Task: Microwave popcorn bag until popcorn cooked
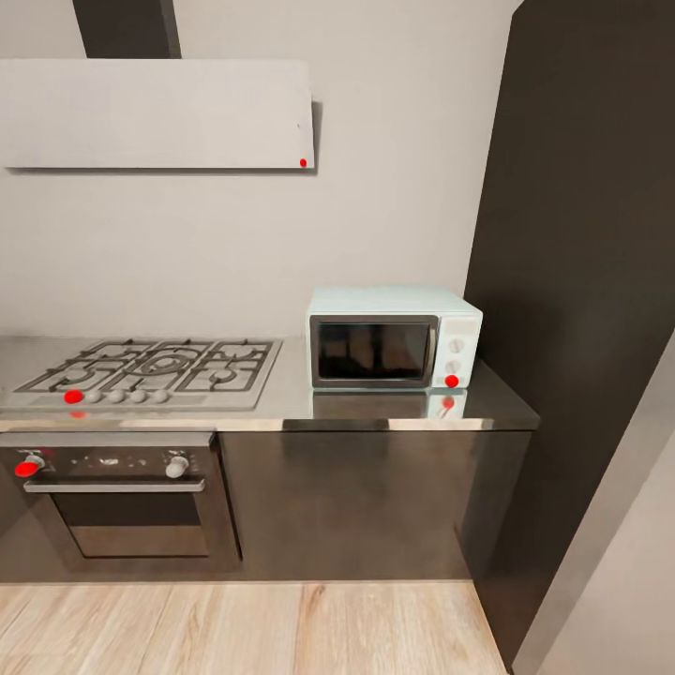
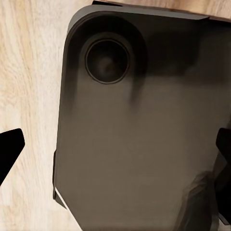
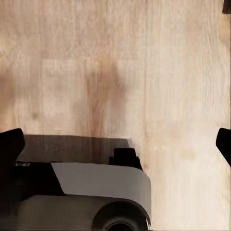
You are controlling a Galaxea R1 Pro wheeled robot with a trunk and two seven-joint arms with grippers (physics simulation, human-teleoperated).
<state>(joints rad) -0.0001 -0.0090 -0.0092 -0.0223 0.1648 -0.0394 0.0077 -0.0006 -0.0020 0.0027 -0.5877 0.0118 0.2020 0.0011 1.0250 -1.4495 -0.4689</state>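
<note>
The pale mint microwave [image 1: 394,337] stands on the shiny grey countertop [image 1: 375,409] at its right end. Its dark glass door is shut, and a red dot [image 1: 451,381] marks its cream panel under two knobs. The popcorn bag and the popcorn are out of view. In the left wrist view my left gripper [image 2: 115,154] is open, its dark fingertips [image 2: 8,153] far apart, hanging over the robot's dark base [image 2: 134,106]. My right gripper [image 3: 115,144] is open too, above the light wood floor [image 3: 120,72], with nothing between its fingers.
A gas hob [image 1: 155,370] is set in the worktop to the microwave's left, under a white flat hood [image 1: 155,112]. A dark built-in oven [image 1: 122,497] sits below the hob. A tall dark cabinet [image 1: 581,281] closes the right side. Wood floor [image 1: 244,628] runs along the cabinet fronts.
</note>
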